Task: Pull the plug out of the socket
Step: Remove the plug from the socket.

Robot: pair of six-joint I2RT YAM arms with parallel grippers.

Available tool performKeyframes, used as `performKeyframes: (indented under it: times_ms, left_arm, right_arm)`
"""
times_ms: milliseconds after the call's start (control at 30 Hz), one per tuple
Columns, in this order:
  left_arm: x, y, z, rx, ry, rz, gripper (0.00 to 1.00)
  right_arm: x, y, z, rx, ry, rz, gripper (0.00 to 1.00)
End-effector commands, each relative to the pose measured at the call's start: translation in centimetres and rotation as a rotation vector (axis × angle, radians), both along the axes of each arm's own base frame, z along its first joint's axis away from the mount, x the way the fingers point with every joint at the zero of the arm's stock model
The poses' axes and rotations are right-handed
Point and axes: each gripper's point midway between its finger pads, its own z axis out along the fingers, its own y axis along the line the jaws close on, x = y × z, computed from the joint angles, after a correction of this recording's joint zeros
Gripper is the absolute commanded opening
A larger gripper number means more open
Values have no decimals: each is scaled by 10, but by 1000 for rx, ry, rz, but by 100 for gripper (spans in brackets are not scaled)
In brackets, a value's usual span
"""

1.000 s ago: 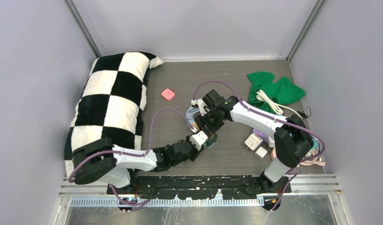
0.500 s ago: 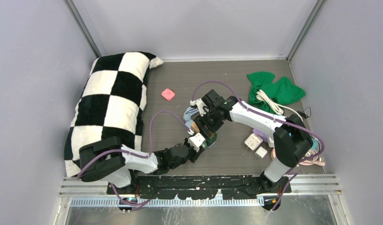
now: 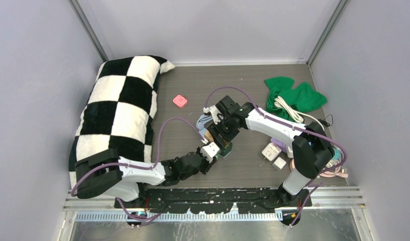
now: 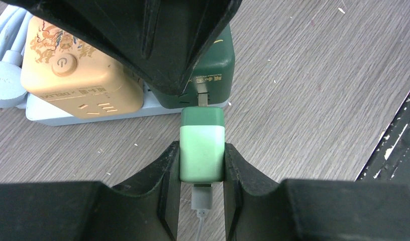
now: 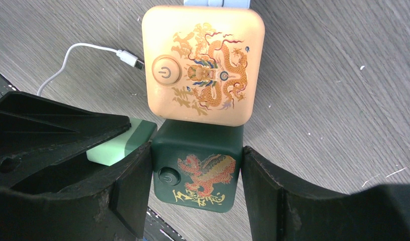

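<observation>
Looks to be the pull itself. Grips the pale green plug (image 4: 202, 145) in the left pincer (image 4: 201, 156), clenched on its two flat sides, just above the worktop (image 4: 318, 100). Braces the dark green socket cube (image 5: 197, 181) with the right pincer (image 5: 197, 168), closed against both its flanks, right beside the orange cube (image 5: 203, 65). Shows a bare stub of metal prong (image 4: 203, 98) between plug and cube, so probably part-way out, not free. Calls next for a straight draw back along the prongs, no twisting, cube held fast. Lies with long axis level, prongs pointing into the cube's side face, white cable (image 4: 201, 200) trailing from the rear end.
</observation>
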Motion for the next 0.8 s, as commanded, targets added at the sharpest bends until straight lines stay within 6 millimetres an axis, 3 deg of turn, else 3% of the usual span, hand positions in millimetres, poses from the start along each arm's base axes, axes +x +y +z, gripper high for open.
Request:
performKeyframes:
  times_ms: [0,133,333,600,767]
  left_arm:
    - [0,-1,-10,-36,1,11,0]
    - [-5,-5,-32,-13,32,-12,0]
    - [0,-15,-9,-1,-8,-36,0]
    - [2,-7,26,-45,-42,-11,0]
    - [2,-3,19,-29,-32,-3,0]
  right_arm:
    - [14,-31,-28,-166,-36,-29,14]
    - [14,-32,-27,-167,-40,-28,14]
    - [14,-32,-26,-166,-44,-27,14]
    - [14,-32,-27,-166,-40,-28,14]
    - [14,-31,-27,-168,-38,-27,14]
